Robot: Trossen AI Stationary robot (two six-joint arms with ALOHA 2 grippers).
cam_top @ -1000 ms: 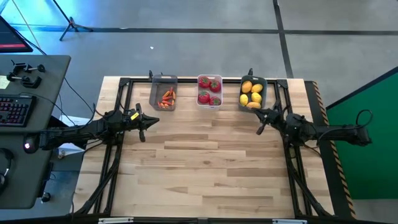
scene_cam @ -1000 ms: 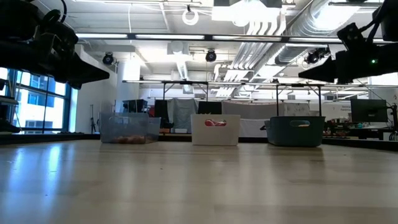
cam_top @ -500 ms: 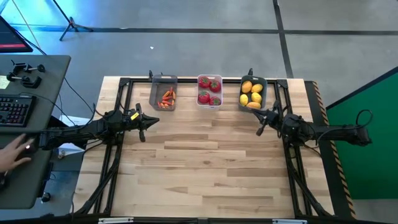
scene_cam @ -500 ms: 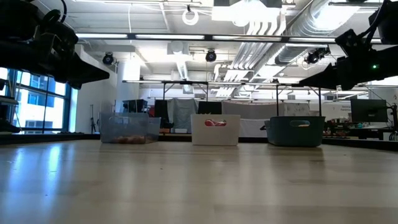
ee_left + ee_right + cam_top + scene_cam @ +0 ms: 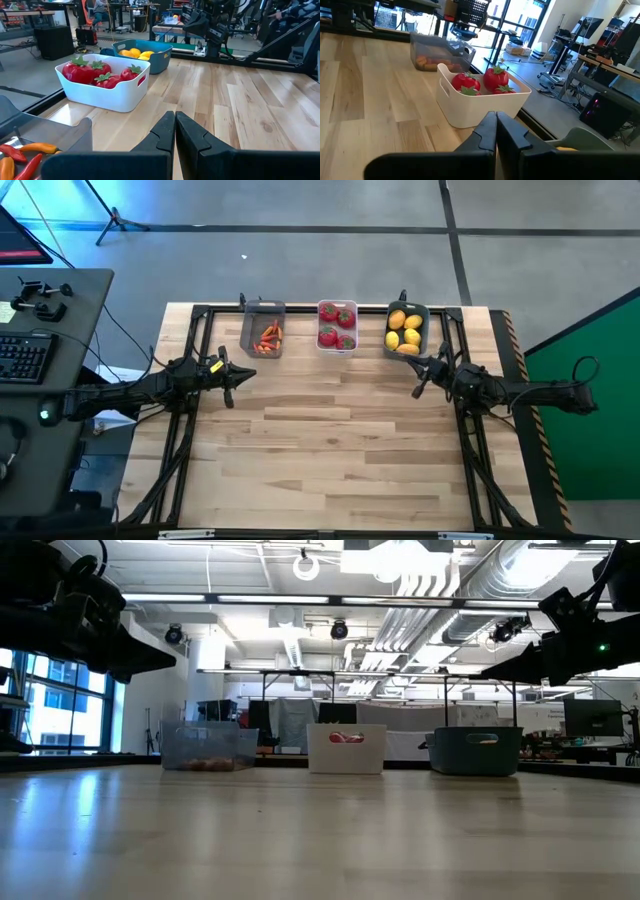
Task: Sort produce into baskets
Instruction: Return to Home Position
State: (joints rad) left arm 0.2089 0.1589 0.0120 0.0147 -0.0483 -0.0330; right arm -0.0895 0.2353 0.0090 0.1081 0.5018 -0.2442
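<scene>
Three baskets stand in a row at the table's far edge. The smoky grey one [image 5: 263,333] holds red and orange chili peppers. The white one [image 5: 337,327] holds red tomatoes [image 5: 95,74]. The dark teal one [image 5: 407,329] holds yellow lemons [image 5: 404,331]. My left gripper [image 5: 230,380] hangs shut and empty above the table near the grey basket. My right gripper [image 5: 420,376] hangs shut and empty near the teal basket.
The wooden tabletop [image 5: 330,450] spreads bare from the baskets to the near edge. A black frame [image 5: 190,420] runs along the table's sides. A desk with a keyboard [image 5: 22,358] stands left of the table.
My right gripper has shifted slightly, tipping a little lower in the low view. A person's hand showed at the desk on the left half a second ago and is gone now.
</scene>
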